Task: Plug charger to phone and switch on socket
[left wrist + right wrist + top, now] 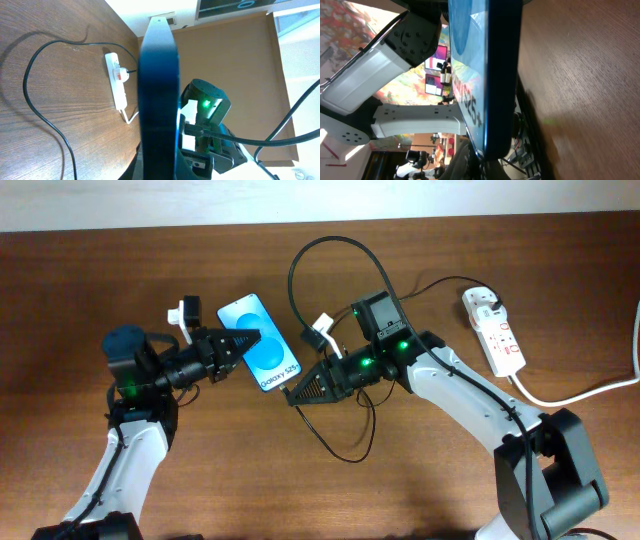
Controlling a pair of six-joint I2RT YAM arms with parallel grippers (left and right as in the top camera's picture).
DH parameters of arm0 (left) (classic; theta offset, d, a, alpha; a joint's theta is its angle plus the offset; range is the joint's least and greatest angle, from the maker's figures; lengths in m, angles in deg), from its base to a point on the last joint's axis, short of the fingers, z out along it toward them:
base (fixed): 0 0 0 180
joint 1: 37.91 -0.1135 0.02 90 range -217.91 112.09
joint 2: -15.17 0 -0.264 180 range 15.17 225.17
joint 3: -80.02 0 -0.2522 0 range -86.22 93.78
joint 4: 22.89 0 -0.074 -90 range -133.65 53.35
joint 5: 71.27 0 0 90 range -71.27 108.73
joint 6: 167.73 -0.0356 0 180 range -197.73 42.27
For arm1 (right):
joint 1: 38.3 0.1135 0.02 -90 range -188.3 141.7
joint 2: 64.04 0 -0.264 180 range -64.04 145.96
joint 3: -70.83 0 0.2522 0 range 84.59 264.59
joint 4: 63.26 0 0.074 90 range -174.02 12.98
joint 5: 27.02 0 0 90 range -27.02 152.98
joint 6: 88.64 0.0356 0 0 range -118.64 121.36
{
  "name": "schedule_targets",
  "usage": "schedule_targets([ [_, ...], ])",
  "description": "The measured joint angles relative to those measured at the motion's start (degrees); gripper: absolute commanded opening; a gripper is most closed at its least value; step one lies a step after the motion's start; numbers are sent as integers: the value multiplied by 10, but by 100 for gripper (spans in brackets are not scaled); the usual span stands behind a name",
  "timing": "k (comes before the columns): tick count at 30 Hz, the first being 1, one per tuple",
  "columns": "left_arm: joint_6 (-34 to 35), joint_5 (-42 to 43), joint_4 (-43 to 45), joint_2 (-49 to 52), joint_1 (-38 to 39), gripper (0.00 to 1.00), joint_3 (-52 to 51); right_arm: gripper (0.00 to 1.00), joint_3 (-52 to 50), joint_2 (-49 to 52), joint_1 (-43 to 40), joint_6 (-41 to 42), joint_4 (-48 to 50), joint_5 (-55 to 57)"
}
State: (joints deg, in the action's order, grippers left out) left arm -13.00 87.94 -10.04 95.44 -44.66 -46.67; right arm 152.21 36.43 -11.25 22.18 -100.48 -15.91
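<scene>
The phone [262, 345] is lifted off the table, its light blue screen facing up and the "Galaxy" text at its near end. My left gripper [243, 341] is shut on its left edge; the left wrist view shows the phone [159, 90] edge-on between the jaws. My right gripper [296, 393] is shut at the phone's near end [492, 100], with the charger's connector sticking out of the fingertips toward the phone. The thin black charger cable [300, 255] loops over the table to a plug in the white socket [494, 330], seen at the far right. The socket [116, 82] also shows in the left wrist view.
The socket's thick white cord [580, 390] runs off the table's right side. A slack loop of thin black cable [345, 452] lies on the wood under my right arm. The table's far edge meets a pale wall [320, 200].
</scene>
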Motion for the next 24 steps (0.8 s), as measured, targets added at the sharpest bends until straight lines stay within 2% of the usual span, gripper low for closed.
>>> schedule_targets([
  [24,0,2,0,0,0,0,0,4,0,0,-7,0,-16,0],
])
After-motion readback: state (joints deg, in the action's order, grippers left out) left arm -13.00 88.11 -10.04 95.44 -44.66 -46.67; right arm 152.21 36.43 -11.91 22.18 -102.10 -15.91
